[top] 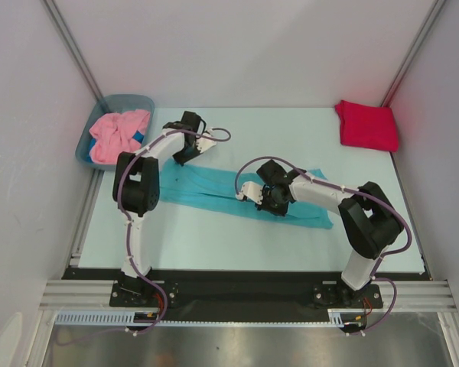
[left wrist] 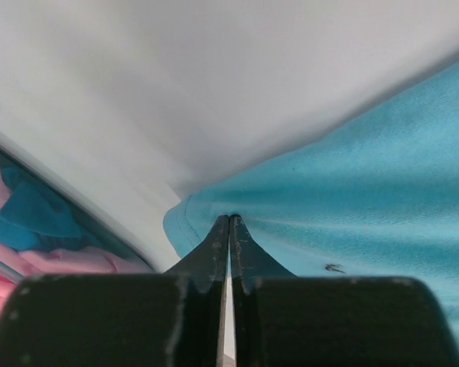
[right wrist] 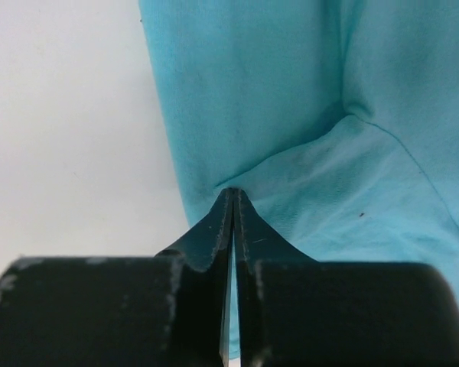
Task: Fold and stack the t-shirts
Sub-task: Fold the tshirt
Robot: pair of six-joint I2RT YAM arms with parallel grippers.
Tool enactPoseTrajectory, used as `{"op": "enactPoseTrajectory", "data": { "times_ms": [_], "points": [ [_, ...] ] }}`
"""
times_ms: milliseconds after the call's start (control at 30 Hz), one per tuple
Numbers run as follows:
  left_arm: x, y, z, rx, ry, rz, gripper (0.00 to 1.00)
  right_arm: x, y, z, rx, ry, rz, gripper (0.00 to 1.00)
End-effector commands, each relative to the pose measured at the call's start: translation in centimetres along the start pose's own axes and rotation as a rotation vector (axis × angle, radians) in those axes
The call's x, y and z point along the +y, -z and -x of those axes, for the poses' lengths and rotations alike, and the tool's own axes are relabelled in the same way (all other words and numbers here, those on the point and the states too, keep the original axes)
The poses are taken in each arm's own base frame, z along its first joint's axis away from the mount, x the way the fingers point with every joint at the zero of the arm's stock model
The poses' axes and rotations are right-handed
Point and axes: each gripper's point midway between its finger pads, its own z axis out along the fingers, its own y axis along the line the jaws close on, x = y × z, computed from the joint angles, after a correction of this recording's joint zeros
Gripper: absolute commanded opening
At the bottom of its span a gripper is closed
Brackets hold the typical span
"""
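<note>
– White walls, pale table [top: 214, 245]: how far along are you with the shirts?
– One looks done to me. The red t-shirt [top: 366, 125] lies folded square at the far right corner, well apart from the rest.
– And the one you're on?
– The turquoise t-shirt [top: 214, 187] lies mid-table as a long narrow band, so I judge it folded lengthwise but not yet crosswise. My left gripper [left wrist: 229, 218] has its fingers together, pinching the band's far-left corner, near the tub. My right gripper [right wrist: 234, 191] is clamped on a pucker of the same cloth further along the band, close to a fold line.
– What's left?
– Folding the band over, then stacking it with the red one. After that the pink t-shirt [top: 118, 134], which sits crumpled in the grey-blue tub [top: 127, 98] at the far left corner, with some blue fabric under it that I can't identify.
– So roughly a third?
– A bit past that, I'd say
</note>
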Motion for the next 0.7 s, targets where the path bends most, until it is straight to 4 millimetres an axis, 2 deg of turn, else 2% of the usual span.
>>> {"op": "enactPoseTrajectory", "data": {
  "times_ms": [0,33,67,167,200,233,267,333,433,667],
  "points": [
    [0.8,0.7,1.2,-0.023,-0.012,0.023,0.08,-1.0,0.9,1.4,-0.031,0.026,-0.025,0.06],
    [0.7,0.5,1.0,-0.016,-0.015,0.022,0.14,-1.1,0.9,1.3,-0.030,0.024,-0.026,0.10],
    [0.7,0.4,0.7,-0.003,-0.024,0.027,0.25,-1.1,0.9,1.3,-0.032,0.029,-0.026,0.14],
    [0.6,0.0,-0.3,0.043,-0.052,0.037,0.41,-1.2,1.0,1.2,-0.032,0.025,-0.029,0.22],
    [0.5,-0.1,-0.8,0.062,-0.058,0.040,0.56,-1.1,0.9,1.1,-0.028,0.026,-0.026,0.23],
    [0.8,0.0,-1.0,0.074,-0.059,0.054,0.62,-1.2,0.9,1.1,-0.030,0.025,-0.030,0.23],
    [0.9,-0.2,-1.5,0.097,-0.063,0.065,0.65,-1.2,0.9,1.1,-0.030,0.022,-0.029,0.24],
    [1.2,-0.2,-2.3,0.133,-0.073,0.086,0.92,-1.3,0.8,0.9,-0.025,0.020,-0.028,0.25],
    [1.7,-0.2,-3.0,0.173,-0.083,0.110,0.97,-1.5,0.8,0.9,-0.028,0.014,-0.033,0.25],
    [2.2,0.3,-3.6,0.190,-0.077,0.125,0.98,-2.1,1.0,1.0,-0.036,0.000,-0.053,0.26]
  ]
}}
